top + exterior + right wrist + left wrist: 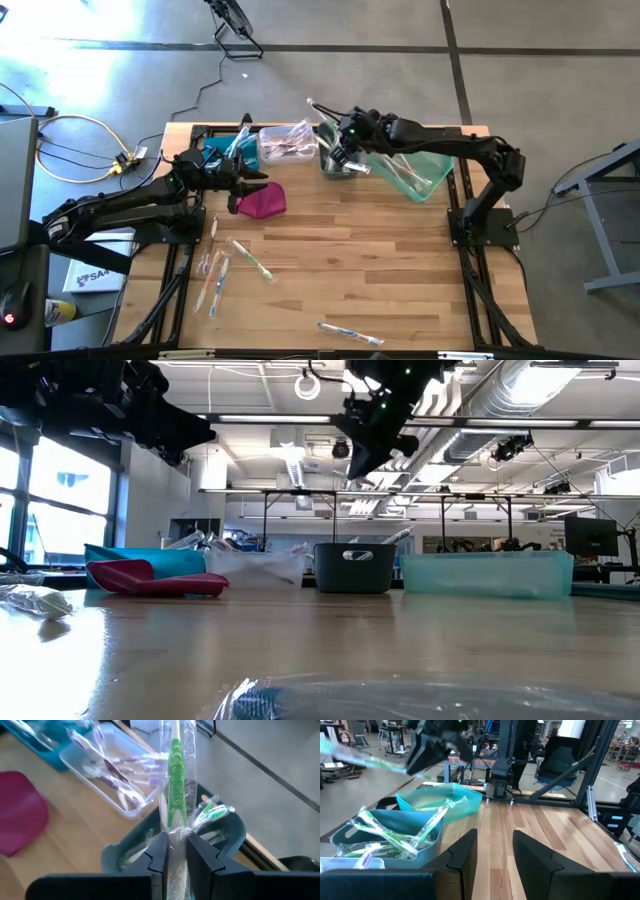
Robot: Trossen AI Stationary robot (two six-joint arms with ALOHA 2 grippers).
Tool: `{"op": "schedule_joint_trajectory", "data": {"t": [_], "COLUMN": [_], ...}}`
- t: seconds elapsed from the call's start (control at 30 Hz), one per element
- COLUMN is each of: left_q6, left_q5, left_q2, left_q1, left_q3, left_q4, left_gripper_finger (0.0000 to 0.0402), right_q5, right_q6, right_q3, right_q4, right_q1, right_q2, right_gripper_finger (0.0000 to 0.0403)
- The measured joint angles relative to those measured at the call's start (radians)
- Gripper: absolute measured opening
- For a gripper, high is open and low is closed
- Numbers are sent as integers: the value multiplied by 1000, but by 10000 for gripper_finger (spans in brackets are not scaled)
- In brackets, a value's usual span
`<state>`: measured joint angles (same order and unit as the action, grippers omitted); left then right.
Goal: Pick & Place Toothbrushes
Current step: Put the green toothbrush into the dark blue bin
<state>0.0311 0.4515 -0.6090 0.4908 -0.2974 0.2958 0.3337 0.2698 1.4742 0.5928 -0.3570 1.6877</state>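
Observation:
My right gripper (340, 152) (174, 851) hangs above the grey bin (340, 166) (225, 832), shut on a green toothbrush in a clear wrapper (176, 780) (365, 760). More green wrapped toothbrushes (212, 814) lie in the grey bin. The clear bin (285, 143) holds purple and pink ones. Several toothbrushes (215, 268) lie loose on the table's left half, and one (350, 333) lies near the near edge. My left gripper (246, 190) (494, 852) is open and touches nothing, hovering beside the magenta pouch (264, 201). My right gripper pinches the wrapped green toothbrush between its two fingers, on the wrapper just past the green handle's end (175, 827). The fingers lie across the brush. It is lifted clear above the grey bin, and its long free part (316, 108) sticks out toward the table's far edge.
The bins stand in a row along the far edge: blue (214, 152), clear, grey, then teal (418, 172). The low view shows them across the table with the magenta pouch (155, 578) at left. Bare wood (380, 260) lies in the middle and right of the table.

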Motion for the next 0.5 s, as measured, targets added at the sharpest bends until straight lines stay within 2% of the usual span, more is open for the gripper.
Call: {"op": "schedule_joint_trajectory", "data": {"t": [0.5], "left_q6": [-3], "left_q5": [0], "left_q2": [0], "left_q1": [0], "left_q3": [0], "left_q4": [0], "left_gripper_finger": [122], "right_q5": [-80], "right_q6": [26], "right_q3": [0], "right_q4": [-7], "right_q1": [-52], "right_q2": [182], "right_gripper_finger": [39]}}
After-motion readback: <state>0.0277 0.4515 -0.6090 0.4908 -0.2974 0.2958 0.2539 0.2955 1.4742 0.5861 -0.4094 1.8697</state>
